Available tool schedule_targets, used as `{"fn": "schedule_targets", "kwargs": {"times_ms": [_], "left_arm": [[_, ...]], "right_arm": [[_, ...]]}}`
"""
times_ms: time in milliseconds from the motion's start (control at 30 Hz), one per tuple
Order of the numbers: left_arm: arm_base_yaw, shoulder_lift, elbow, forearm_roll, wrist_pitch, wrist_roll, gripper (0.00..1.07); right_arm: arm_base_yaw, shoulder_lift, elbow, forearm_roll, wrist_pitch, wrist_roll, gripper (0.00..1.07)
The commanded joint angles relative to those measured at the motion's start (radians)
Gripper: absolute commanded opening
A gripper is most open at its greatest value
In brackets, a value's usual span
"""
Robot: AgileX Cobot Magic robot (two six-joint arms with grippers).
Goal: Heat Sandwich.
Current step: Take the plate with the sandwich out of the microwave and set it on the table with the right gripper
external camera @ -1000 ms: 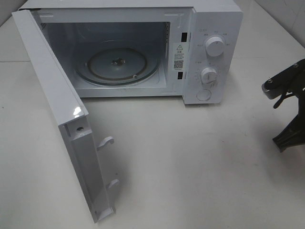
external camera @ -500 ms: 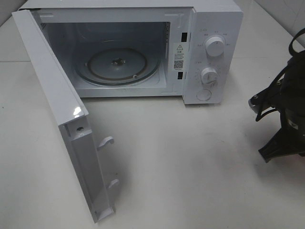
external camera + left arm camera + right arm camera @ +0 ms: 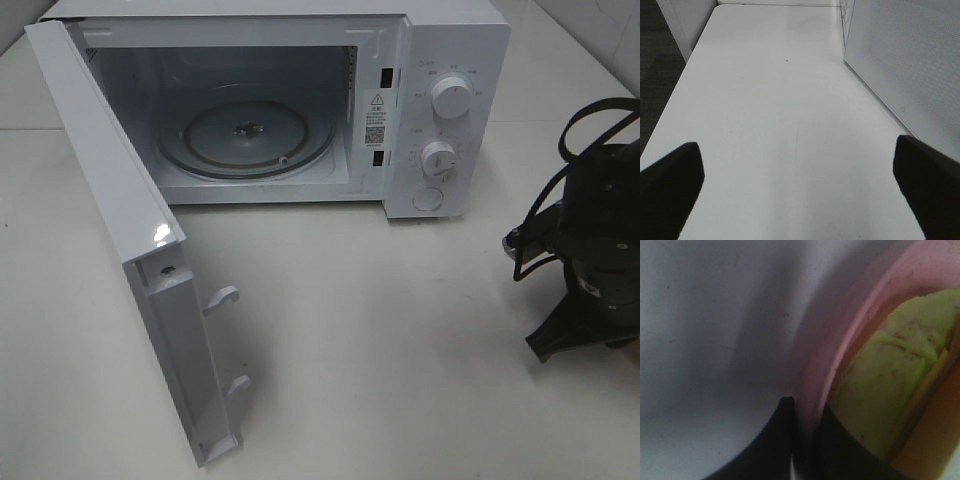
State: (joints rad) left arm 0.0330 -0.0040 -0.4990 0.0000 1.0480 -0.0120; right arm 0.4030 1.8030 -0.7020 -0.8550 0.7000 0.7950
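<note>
Two black right gripper (image 3: 805,440) fingers pinching round pink plate (image 3: 840,335) rim, beside yellow-green sandwich (image 3: 890,385); left gripper (image 3: 800,175) spread wide over white table (image 3: 780,100).

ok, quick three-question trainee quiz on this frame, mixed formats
1. True or false: the microwave door stands open and the glass turntable is bare.
2. Multiple choice: what is the right claw shut on? A) a microwave dial B) the rim of the pink plate C) the door latch
3. Fill in: the sandwich lies on the ____.

Key:
1. True. Nothing rests on the turntable.
2. B. The right wrist view shows the jaws pinching the plate's rim, one inside and one outside.
3. Pink plate. The left claw is open over bare table, holding nothing.
</note>
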Motion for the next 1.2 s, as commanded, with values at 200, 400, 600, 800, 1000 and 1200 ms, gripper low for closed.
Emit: {"fn": "schedule_targets", "kwargs": {"times_ms": [200,400,600,800,1000,1200], "left_arm": [[0.003,-0.028,0.005,0.000,-0.011,0.000,0.98],[0.003,-0.028,0.005,0.000,-0.011,0.000,0.98],[0.003,-0.028,0.005,0.000,-0.011,0.000,0.98],[0.003,-0.028,0.005,0.000,-0.011,0.000,0.98],[0.003,-0.028,0.005,0.000,-0.011,0.000,0.98],[0.003,-0.028,0.005,0.000,-0.011,0.000,0.98]], "right_arm": [[-0.005,0.073,0.003,-0.030,-0.024,0.008,0.05],[-0.005,0.081,0.003,-0.030,-0.027,0.009,0.07],[-0.005,0.081,0.002,-0.028,-0.026,0.009,0.08],[-0.005,0.078,0.001,-0.026,-0.026,0.009,0.15],[-0.005,0.040,0.001,-0.020,-0.028,0.009,0.24],[-0.005,-0.014,0.001,0.032,-0.027,-0.026,0.53]]}}
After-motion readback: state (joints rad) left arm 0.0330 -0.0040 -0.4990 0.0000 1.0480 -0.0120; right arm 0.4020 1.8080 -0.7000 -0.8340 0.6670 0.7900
